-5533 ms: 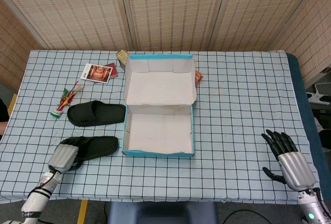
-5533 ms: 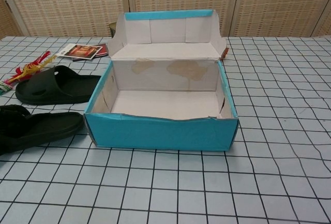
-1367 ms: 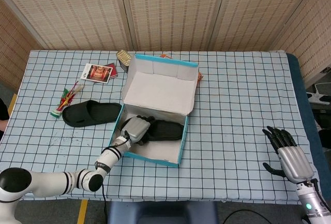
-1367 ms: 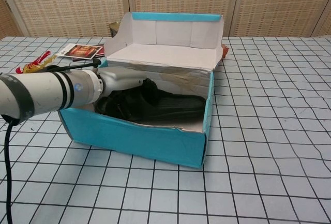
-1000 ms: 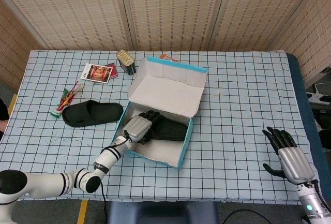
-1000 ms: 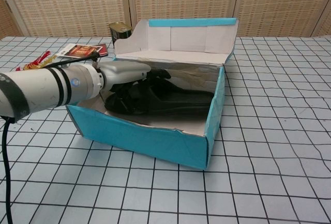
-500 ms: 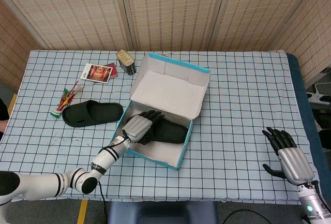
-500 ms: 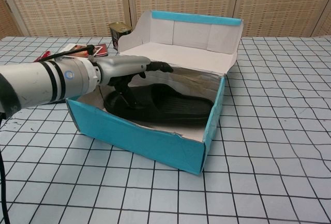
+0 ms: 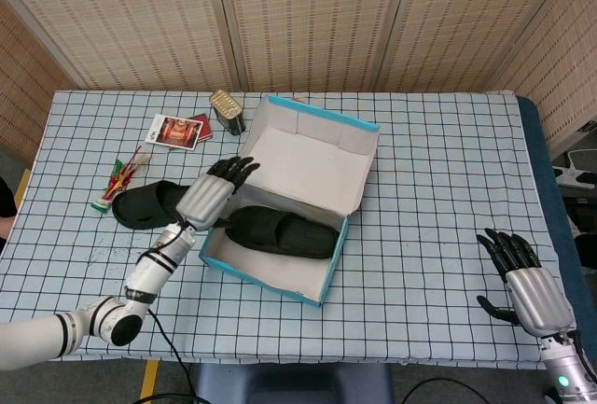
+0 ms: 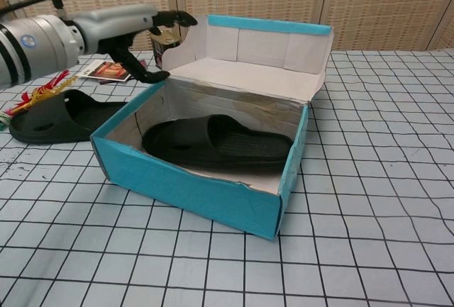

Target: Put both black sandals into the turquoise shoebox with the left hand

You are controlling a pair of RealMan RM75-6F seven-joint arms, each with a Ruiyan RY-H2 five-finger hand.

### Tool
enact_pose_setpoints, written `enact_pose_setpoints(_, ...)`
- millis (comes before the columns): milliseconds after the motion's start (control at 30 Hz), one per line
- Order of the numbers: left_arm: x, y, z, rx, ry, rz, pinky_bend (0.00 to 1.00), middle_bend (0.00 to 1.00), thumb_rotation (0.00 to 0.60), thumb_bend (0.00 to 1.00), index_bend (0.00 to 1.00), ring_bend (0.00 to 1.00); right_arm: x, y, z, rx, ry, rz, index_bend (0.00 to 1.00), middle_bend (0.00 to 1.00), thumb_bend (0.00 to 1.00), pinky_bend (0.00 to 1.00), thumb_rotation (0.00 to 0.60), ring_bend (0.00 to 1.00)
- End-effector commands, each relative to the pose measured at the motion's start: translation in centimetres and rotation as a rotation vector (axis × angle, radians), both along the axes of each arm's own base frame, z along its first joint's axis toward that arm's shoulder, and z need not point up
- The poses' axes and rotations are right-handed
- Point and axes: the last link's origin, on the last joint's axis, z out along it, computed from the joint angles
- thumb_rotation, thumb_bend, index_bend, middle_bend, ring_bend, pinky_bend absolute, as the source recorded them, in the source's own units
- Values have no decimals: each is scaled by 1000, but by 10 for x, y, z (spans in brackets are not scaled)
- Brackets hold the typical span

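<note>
One black sandal (image 9: pixel 280 232) (image 10: pixel 216 144) lies flat inside the turquoise shoebox (image 9: pixel 266 280) (image 10: pixel 191 193), whose lid stands open at the back. The other black sandal (image 9: pixel 149 202) (image 10: pixel 53 119) rests on the tablecloth left of the box. My left hand (image 9: pixel 213 193) (image 10: pixel 135 27) hovers above the box's left wall, open, fingers spread, holding nothing. My right hand (image 9: pixel 525 283) hovers open near the table's front right corner, seen only in the head view.
A tin can (image 9: pixel 227 110) (image 10: pixel 164 41) stands behind the box's left corner. A picture card (image 9: pixel 177 131) (image 10: pixel 110 70) and a red-green tassel (image 9: pixel 119 180) (image 10: pixel 35 98) lie at the left. A checked cloth (image 9: pixel 438 180) covers the table.
My left hand has let go of the sandal in the box, lifted out and moved left above the box's wall. The sandal now lies alone inside. The right hand stayed put.
</note>
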Motion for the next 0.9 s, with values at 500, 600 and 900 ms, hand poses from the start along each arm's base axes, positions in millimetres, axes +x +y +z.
enact_pose_setpoints(500,-131,13,23,-76,120,383,36,0,600,326,0,0,7,5,-12,50,0,15,0,0,126,0,600,0)
enact_pose_setpoints(600,-135,15,20,-79,132,389,36,0,600,326,0,0,7,5,-12,51,0,14,0,0,126,0,600,0)
enact_pose_setpoints(900,-145,22,-7,-104,219,403,37,0,600,331,0,0,6,4,-11,43,1,7,0,0,126,0,600,0)
